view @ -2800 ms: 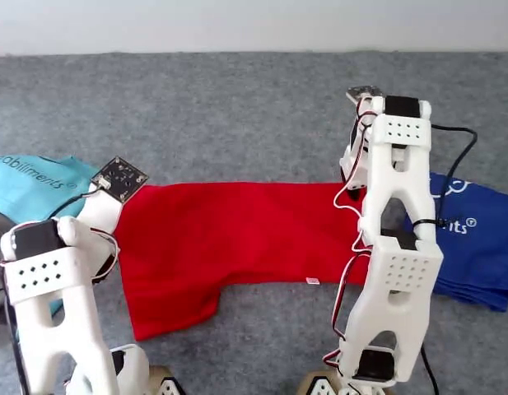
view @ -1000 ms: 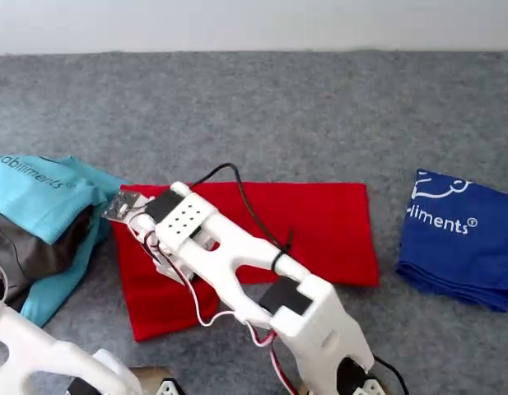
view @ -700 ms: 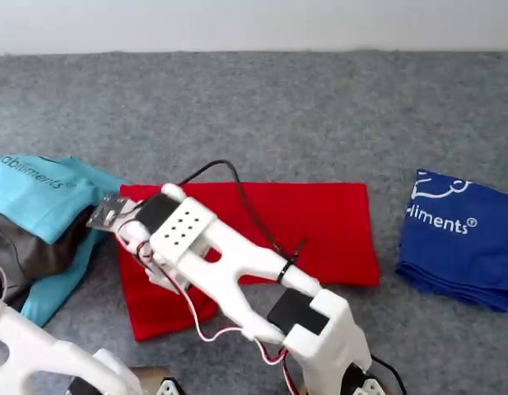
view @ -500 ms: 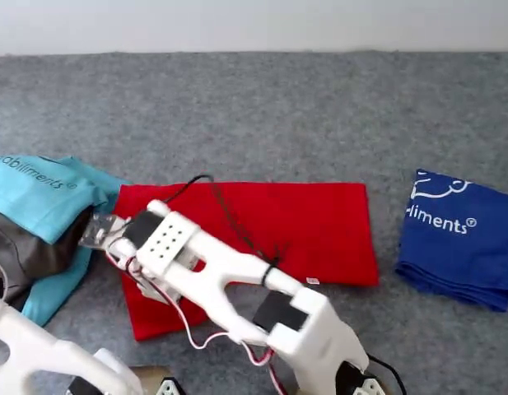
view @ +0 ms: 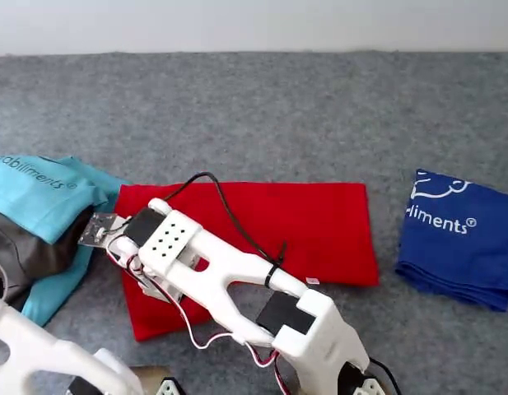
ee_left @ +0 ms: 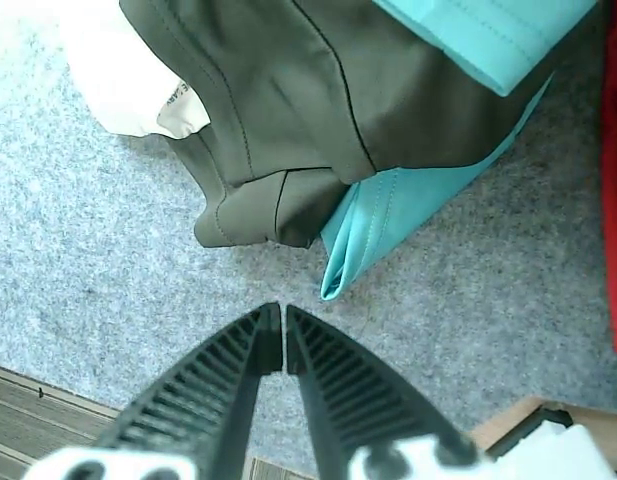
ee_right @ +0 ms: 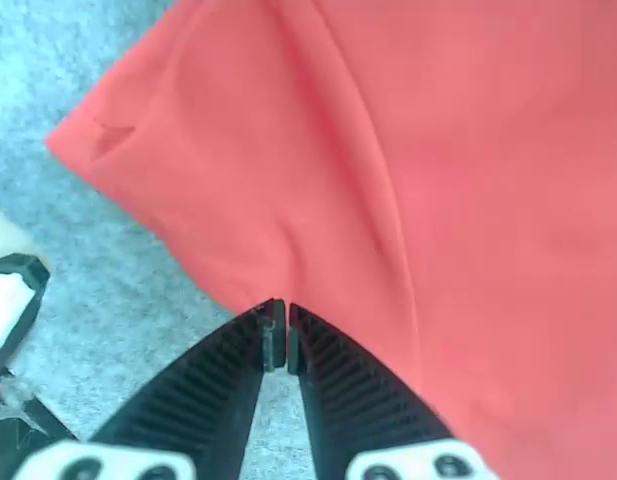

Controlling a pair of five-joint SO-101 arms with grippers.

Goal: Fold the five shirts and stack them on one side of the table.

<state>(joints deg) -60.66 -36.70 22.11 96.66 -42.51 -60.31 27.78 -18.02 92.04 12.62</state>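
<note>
One red shirt (view: 311,222), part-hidden — teal shirt (view: 39,193) cropped

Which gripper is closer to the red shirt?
Right. The right gripper is at the red shirt's edge. The left gripper is over the table beside the teal shirt, apart from the red shirt.

The grey, carpet-like bench (view: 278,115) carries a red shirt (view: 319,222) spread flat at centre, a folded blue shirt (view: 459,239) at right, and a turquoise shirt (view: 39,193) heaped over a dark shirt (view: 31,247) at left.
</note>
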